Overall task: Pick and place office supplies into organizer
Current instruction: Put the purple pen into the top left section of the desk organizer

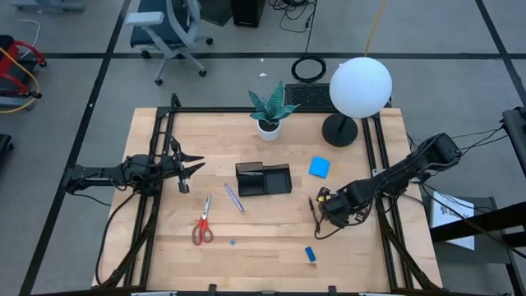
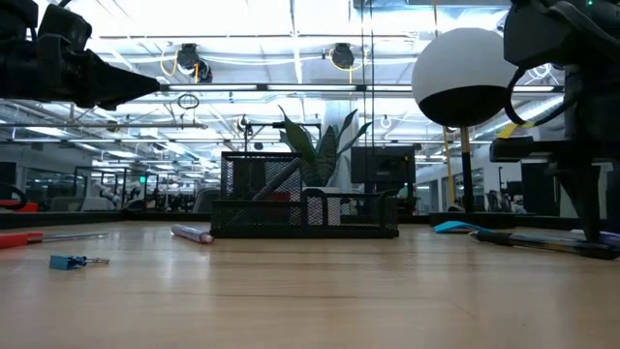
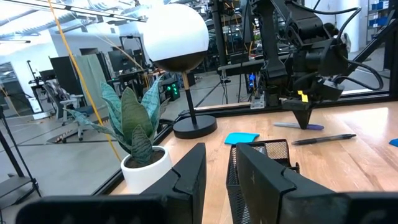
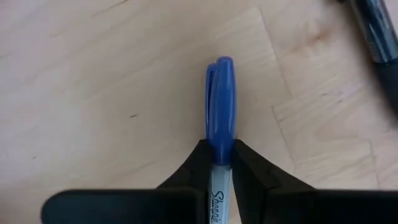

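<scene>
A blue-capped marker lies on the wood table with my right gripper shut on it, at the table's right, right of the black organizer. A dark pen lies beside it. Farther off lie the red-handled scissors, a purple pen, a blue note pad and a small blue block. At the table's left, my left gripper hangs level above the table, open, holding nothing. My right gripper pinches the marker between its two fingers, on the blue cap, near its end by the grey barrel. The fingers come from above, pointing down, and lie across the marker. The marker lies flat on the table under the gripper.
A potted plant and a lamp with a white globe on a black round base stand at the far edge. A tiny blue piece lies near the scissors. Bare wood shows along the near edge.
</scene>
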Robot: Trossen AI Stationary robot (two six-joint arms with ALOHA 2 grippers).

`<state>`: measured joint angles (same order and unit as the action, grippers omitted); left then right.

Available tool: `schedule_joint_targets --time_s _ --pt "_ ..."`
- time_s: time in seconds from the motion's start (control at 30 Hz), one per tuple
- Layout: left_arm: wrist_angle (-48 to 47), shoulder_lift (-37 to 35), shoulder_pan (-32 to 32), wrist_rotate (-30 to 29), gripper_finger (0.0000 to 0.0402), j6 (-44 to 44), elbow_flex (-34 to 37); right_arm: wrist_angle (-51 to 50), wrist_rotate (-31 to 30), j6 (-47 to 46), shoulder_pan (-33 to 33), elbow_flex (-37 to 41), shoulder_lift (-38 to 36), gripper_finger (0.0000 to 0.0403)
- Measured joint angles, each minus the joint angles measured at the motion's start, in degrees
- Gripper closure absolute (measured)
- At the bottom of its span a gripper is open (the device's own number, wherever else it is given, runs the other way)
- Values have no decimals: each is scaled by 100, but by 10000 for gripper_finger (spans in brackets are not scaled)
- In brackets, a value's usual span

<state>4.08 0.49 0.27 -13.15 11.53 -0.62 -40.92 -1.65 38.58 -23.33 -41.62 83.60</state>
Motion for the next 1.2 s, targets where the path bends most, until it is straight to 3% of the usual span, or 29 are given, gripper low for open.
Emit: schedule_joint_targets --time_s 0.43,0.7,0.93,1.2 --pt "1 0 0 0 304 0 0 -306 -171 -247 0 -811 8 373" --pt "1 0 0 0 304 0 1 -254 -861 -978 0 -1137 2 373" --pt "0 0 1 0 304 0 1 384 -1092 -1442 2 -1148 -1 373" --pt "0 0 0 0 304 0 0 1705 -1754 -1806 7 -1148 -3 373"
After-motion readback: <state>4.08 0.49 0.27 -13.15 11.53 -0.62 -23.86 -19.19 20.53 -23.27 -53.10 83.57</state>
